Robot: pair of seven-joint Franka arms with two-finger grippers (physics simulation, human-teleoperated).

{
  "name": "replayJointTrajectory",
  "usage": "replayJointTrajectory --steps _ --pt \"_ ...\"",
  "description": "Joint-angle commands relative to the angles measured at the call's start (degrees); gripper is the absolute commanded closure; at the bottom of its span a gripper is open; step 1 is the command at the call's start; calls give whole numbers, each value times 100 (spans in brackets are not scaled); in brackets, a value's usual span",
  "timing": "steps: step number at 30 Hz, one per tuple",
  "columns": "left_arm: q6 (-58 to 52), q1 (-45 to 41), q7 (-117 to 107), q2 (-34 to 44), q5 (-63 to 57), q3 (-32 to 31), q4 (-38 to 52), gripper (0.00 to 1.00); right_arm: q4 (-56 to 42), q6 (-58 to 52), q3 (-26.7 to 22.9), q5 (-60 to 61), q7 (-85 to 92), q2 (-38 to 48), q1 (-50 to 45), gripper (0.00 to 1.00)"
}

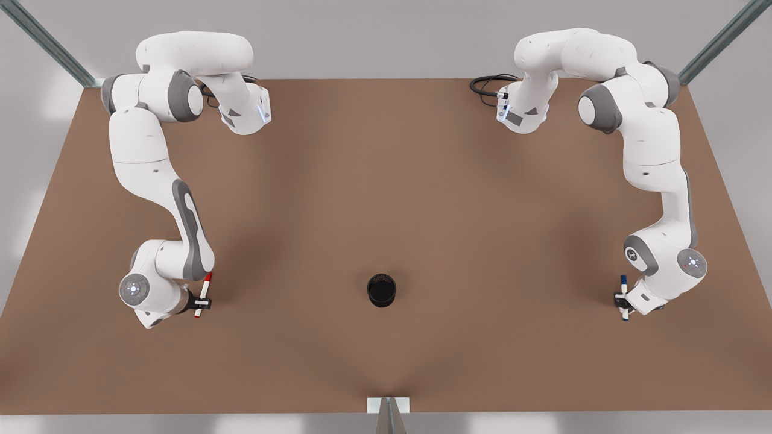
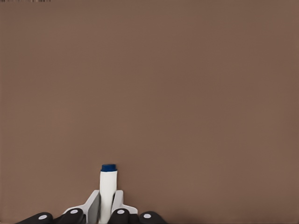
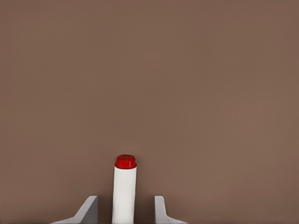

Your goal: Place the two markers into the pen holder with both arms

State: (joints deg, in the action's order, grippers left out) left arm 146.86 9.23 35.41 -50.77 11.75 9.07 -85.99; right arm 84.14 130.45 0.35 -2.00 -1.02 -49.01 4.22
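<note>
The black pen holder (image 1: 382, 290) stands upright on the brown table, near the middle toward the front edge. My left gripper (image 1: 621, 299) (image 2: 106, 205) is at the front view's right, shut on the blue-capped marker (image 1: 623, 283) (image 2: 108, 186); both fingers press its white barrel. My right gripper (image 1: 202, 304) (image 3: 124, 210) is at the front view's left, open around the red-capped marker (image 1: 207, 283) (image 3: 124, 191), with a gap between the barrel and each finger. Both markers are far to either side of the pen holder.
The brown table (image 1: 386, 181) spreads wide between the two arms. A small grey bracket (image 1: 388, 407) sits at the middle of the front edge. A black cable (image 1: 485, 84) lies by the arm base at the back right.
</note>
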Motion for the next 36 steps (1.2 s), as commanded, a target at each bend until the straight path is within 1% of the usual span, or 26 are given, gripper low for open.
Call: replayJointTrajectory --steps 1,2,5,8,10,12,13,14,15,16,18,20,21,22,24,25,26,27,28,29,31,33,36 --pt "-8 0 441 6 47 -2 3 79 -3 7 0 6 14 6 0 49" --pt "-17 0 405 24 47 -2 12 79 -3 7 0 6 14 6 0 52" --pt "-227 -26 379 173 99 -19 144 79 -3 -2 0 6 14 -3 0 52" --pt "-579 -272 370 472 635 -46 196 79 -3 -2 0 6 14 -3 0 55" --pt "-904 -641 -122 867 855 -46 188 79 32 7 0 6 14 -3 0 57" --pt "-1404 -1124 -1149 1332 864 -37 144 79 32 7 0 6 14 -3 -9 63" --pt "-1528 -1484 -1807 1412 856 -37 170 79 32 -2 0 6 14 -3 -9 66" --pt "-1528 -1635 -2029 1412 1118 -124 214 79 32 -2 0 6 14 -3 -9 69" --pt "-1502 -1626 -1977 1412 1295 -449 275 79 32 -10 0 6 14 -3 -9 70" --pt "-1441 -1608 -1976 1333 1313 -1091 583 79 32 -10 0 6 14 -3 -9 72" --pt "-958 -1617 -1959 1289 1330 -2022 662 79 24 -10 0 6 14 -3 -9 75" --pt "-509 -1881 -1528 1202 1339 -2567 846 79 24 -10 0 6 14 -3 -9 77" --pt "-282 -1872 -1476 1157 1339 -2865 908 79 24 -10 0 6 14 -3 -9 78" --pt "1 -1828 -958 1061 1418 -3227 935 79 15 -10 0 6 14 6 -17 79" --pt "54 -1846 789 1052 2480 -3403 935 79 15 -10 9 6 14 6 -17 79" --pt "159 -1890 1380 1008 2771 -3438 952 79 6 -19 9 6 14 14 -26 79" --pt "352 -1837 1889 833 2772 -3754 1084 79 -3 -28 18 6 23 41 -26 79" --pt "414 -1837 2189 710 2780 -3868 1224 79 -3 -37 35 6 23 58 -26 79" --pt "414 -1679 2916 464 3033 -4175 1426 79 -11 -98 53 24 110 111 -9 79" --pt "440 -1661 3918 323 3613 -4299 1479 79 -20 -177 62 24 102 234 -17 79" --pt "511 -1723 4553 182 3966 -4431 1585 79 -38 -387 193 24 67 506 -26 79" --pt "678 -1872 5397 24 4591 -4431 1524 79 -82 -590 334 24 31 788 -88 79" --pt "792 -1916 6328 -204 4670 -4449 1541 79 -82 -564 668 24 23 1122 -79 79"
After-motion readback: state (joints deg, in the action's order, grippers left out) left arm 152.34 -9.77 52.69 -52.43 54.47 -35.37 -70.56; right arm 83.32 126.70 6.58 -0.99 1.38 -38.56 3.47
